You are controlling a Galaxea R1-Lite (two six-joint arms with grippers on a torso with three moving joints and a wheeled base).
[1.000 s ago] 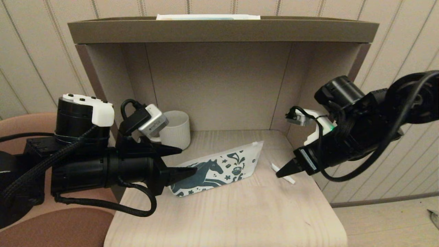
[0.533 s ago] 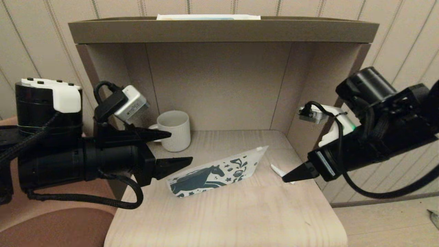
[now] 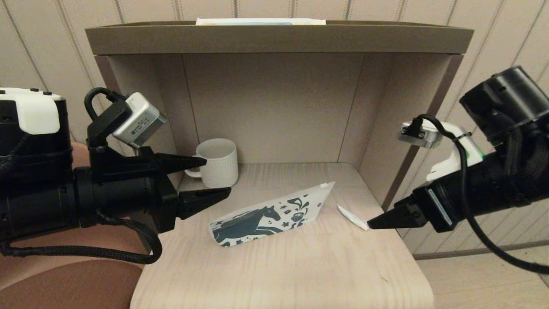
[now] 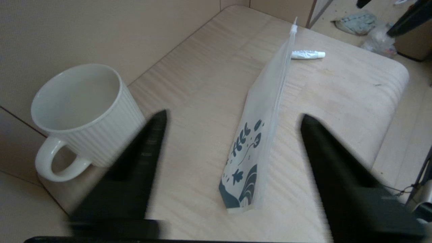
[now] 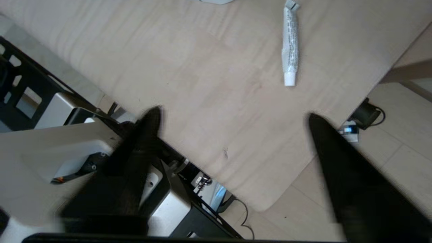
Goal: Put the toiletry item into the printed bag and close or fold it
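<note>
The printed pouch (image 3: 271,214) lies near the middle of the head view on the pale wood surface (image 3: 300,266), its zip edge slanting up to the right, and sits where it did half a second ago. Just beside its upper right corner, not touching, rests the small white tube (image 3: 352,217), still outside the pouch.

The left pincer (image 3: 213,177) has drawn back toward the left edge of the frame; its tips, which were over the pouch's left end a second ago, are now clear of it, beside the white ribbed mug (image 3: 218,162). Its jaws are spread wide and hold nothing.

The right pincer (image 3: 372,224) has also pulled away toward the right edge. Its dark tip sits just at the tube's cap end. The right wrist view shows its jaws wide apart and empty, with the tube (image 5: 290,47) lying free on the wood.
</note>
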